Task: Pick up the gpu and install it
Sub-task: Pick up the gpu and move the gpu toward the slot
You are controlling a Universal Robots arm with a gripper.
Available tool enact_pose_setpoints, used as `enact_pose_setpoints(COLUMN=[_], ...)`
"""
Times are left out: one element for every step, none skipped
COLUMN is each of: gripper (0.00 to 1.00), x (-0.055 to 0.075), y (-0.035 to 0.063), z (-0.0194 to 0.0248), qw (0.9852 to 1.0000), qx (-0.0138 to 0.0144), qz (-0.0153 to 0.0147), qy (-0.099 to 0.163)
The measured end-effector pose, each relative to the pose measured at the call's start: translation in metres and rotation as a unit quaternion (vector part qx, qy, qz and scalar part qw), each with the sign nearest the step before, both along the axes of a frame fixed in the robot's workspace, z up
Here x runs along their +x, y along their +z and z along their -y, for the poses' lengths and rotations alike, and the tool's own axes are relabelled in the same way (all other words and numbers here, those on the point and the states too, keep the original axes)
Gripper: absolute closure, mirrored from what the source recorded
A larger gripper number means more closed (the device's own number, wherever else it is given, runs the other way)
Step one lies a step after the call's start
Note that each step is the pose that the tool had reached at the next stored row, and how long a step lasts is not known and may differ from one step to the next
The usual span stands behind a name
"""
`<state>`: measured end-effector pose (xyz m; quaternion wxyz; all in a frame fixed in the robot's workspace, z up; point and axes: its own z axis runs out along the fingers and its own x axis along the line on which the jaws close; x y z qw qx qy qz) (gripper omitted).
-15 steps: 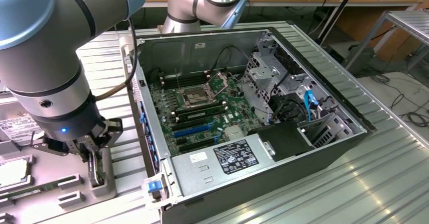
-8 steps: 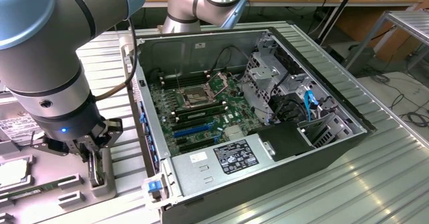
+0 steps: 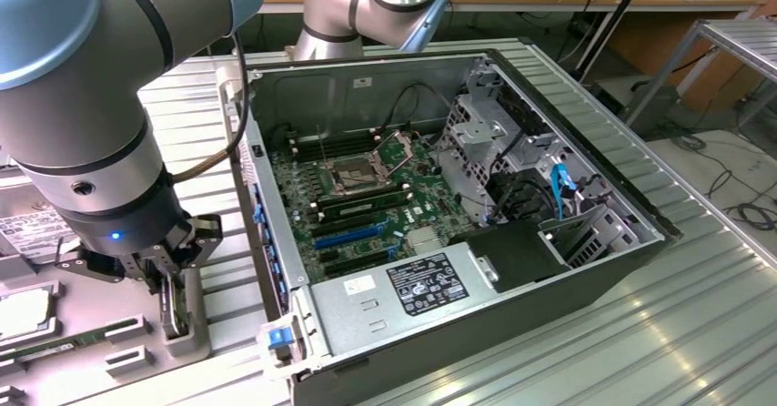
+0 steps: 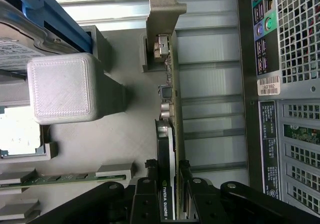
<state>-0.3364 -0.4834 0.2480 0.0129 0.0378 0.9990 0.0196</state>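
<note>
I saw my black two-fingered gripper [image 4: 167, 168] clamped on the thin dark gpu card [image 4: 165, 139], silver bracket outward. The card stood on edge in the grey plastic tray [image 4: 100, 149] beside the open computer case [image 4: 295, 44].

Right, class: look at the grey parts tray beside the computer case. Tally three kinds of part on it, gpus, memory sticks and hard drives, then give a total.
gpu: 1
memory stick: 1
hard drive: 1
Total: 3
</note>
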Motion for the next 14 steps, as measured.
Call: enact_pose_setpoints(gripper=[0.73, 0.73, 0.73, 0.73, 0.73, 0.73, 0.73, 0.73, 0.73, 0.73, 0.73, 0.73, 0.73, 0.73], x=[0.0, 0.0, 0.0, 0.0, 0.0, 0.0, 0.0, 0.0, 0.0, 0.0, 0.0, 0.0, 0.0, 0.0], y=[0.0002, 0.0012, 0.0021, 0.003, 0.0044, 0.006, 0.0079, 0.0094, 0.0116, 0.0135, 0.015, 0.0174, 0.0189, 0.0205], z=[0.0, 0.0, 0.0, 0.0, 0.0, 0.0, 0.0, 0.0, 0.0, 0.0, 0.0, 0.0, 0.0, 0.0], qw=[1.0, 1.0, 1.0, 1.0, 1.0, 1.0, 1.0, 1.0, 1.0, 1.0, 1.0, 1.0, 1.0, 1.0], qx=[0.0001, 0.0, 0.0, 0.0, 0.0, 0.0, 0.0, 0.0, 0.0, 0.0, 0.0, 0.0, 0.0, 0.0], qz=[0.0001, -0.0001, -0.0001, -0.0002, -0.0003, -0.0004, -0.0004, -0.0005, -0.0004, -0.0005, -0.0005, -0.0005, -0.0005, -0.0005], qy=[0.0, 0.0, 0.0, 0.0, 0.0, 0.0, 0.0, 0.0, 0.0, 0.0, 0.0, 0.0, 0.0, 0.0])
